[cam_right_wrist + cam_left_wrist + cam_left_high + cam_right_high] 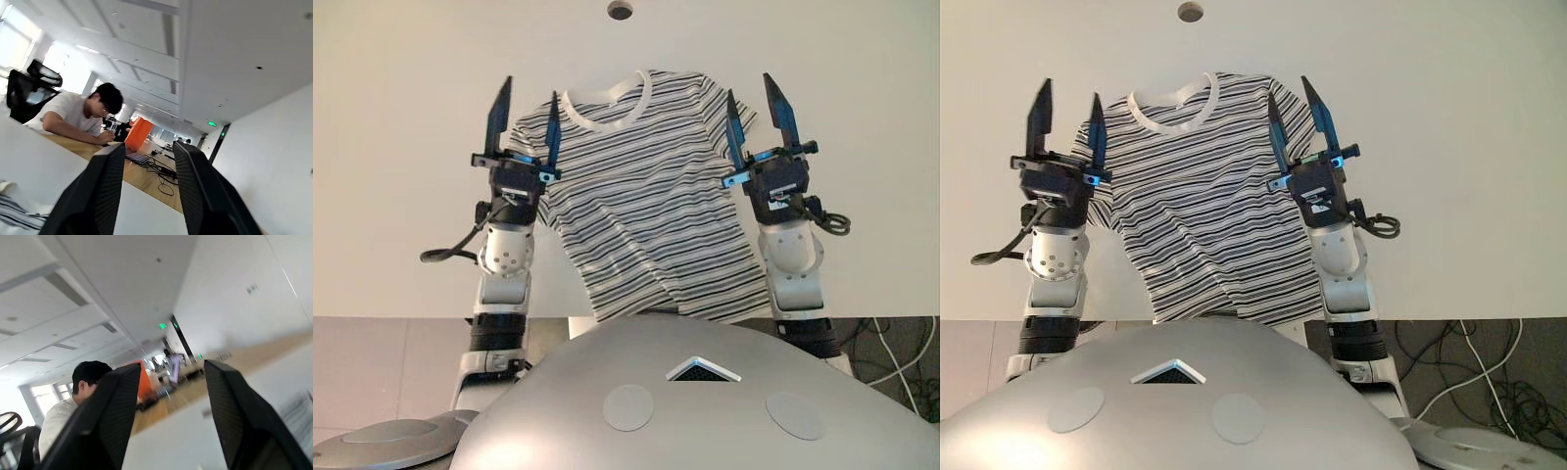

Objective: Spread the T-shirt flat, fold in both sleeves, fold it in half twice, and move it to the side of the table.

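A black-and-white striped T-shirt [641, 196] with a white collar lies spread on the white table [401, 117], collar at the far side, hem near the front edge. My left gripper [525, 110] is raised above the shirt's left sleeve, fingers open and pointing up, holding nothing. My right gripper [754, 108] is raised above the right sleeve, also open and empty. In the wrist views, the left fingers [112, 421] and right fingers [102, 191] stand apart against the room.
A small round grey hole [621, 10] sits in the table beyond the collar. Bare table surface spreads to both sides of the shirt. Cables [1469, 382] lie on the floor at the right below the table's front edge.
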Motion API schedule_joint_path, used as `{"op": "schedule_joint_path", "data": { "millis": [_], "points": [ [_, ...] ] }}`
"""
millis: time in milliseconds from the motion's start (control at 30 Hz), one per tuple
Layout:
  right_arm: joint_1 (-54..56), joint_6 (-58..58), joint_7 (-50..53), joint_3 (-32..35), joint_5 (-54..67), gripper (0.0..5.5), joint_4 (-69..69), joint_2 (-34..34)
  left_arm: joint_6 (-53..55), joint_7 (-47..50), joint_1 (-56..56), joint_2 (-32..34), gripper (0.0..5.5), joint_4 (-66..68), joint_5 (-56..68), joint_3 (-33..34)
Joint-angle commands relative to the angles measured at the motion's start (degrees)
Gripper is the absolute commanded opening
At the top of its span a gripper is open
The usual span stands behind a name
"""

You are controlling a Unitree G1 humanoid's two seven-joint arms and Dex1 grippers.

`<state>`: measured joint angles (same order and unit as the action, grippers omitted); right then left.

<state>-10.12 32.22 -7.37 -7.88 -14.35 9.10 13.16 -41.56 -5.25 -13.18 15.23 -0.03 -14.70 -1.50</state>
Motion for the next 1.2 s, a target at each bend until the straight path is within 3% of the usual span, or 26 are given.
{"op": "schedule_joint_path", "data": {
  "millis": [33, 233, 567, 900, 1200],
  "points": [
    [10.6, -4.7, -7.3, 2.7, -2.6, 1.82, -7.5, 10.4, 8.6, -3.8, 3.4, 9.5, 2.38, 5.9, -10.7, 0.3],
    [31.9, -1.1, -8.1, -5.1, -13.7, 1.82, -33.3, 14.3, 16.1, 0.5, 19.1, 20.3, 2.38, 22.9, -27.5, -4.8],
    [52.3, 2.7, 2.2, -18.0, -25.5, 1.82, -72.2, 7.0, 13.4, 6.9, 38.0, 19.4, 2.38, 45.4, -36.4, -19.4],
    [56.7, -1.4, 4.3, -21.2, -26.7, 1.82, -84.0, 4.8, 12.9, 15.1, 50.6, 14.2, 2.38, 68.9, -40.6, -32.3],
    [57.8, -8.4, 6.2, -20.4, -25.4, 1.82, -86.3, 4.7, 20.4, 26.8, 58.3, 7.5, 2.38, 76.8, -41.8, -38.7]
  ]
}}
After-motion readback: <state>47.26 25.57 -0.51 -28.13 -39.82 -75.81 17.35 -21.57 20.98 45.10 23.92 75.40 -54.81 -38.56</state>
